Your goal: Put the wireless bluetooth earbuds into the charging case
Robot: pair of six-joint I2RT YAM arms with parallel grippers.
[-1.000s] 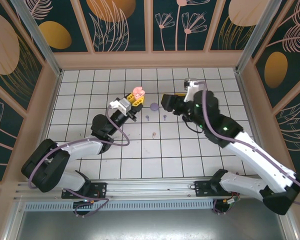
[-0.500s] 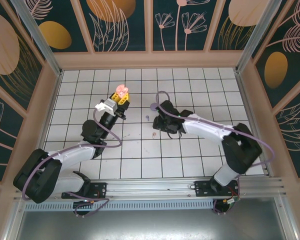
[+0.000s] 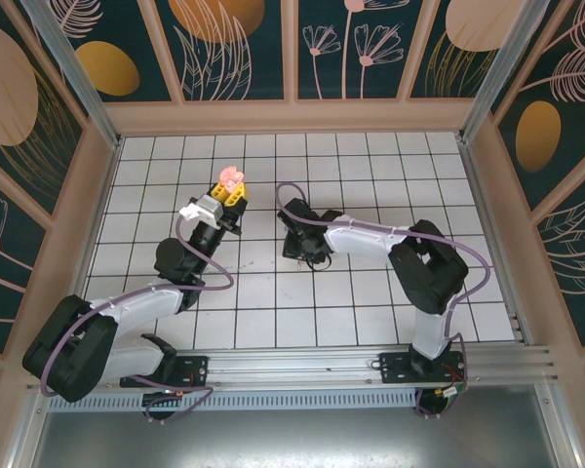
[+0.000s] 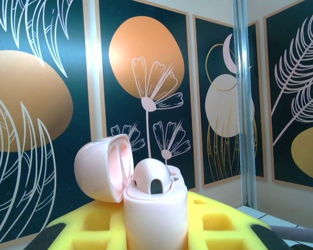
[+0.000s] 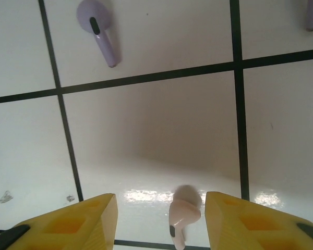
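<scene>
Tiled table (image 3: 370, 302), with both arms reaching inward. The left gripper (image 3: 228, 193) was clamped on the pink charging case (image 4: 155, 213), which it held upright with the lid (image 4: 101, 166) swung open, well apart from the loose buds. The right gripper (image 5: 160, 221) stood low over the tiles, its yellow fingers (image 5: 83, 221) parted and straddling the pink earbud (image 5: 181, 216) without touching it. The bud was judged very light, hard and glossy, so apt to skid or flick away. A pinch across its bulbous head seemed the surest hold. The lilac earbud (image 5: 101, 34) lay on the next tile, and nothing appeared to obstruct the jaws.
</scene>
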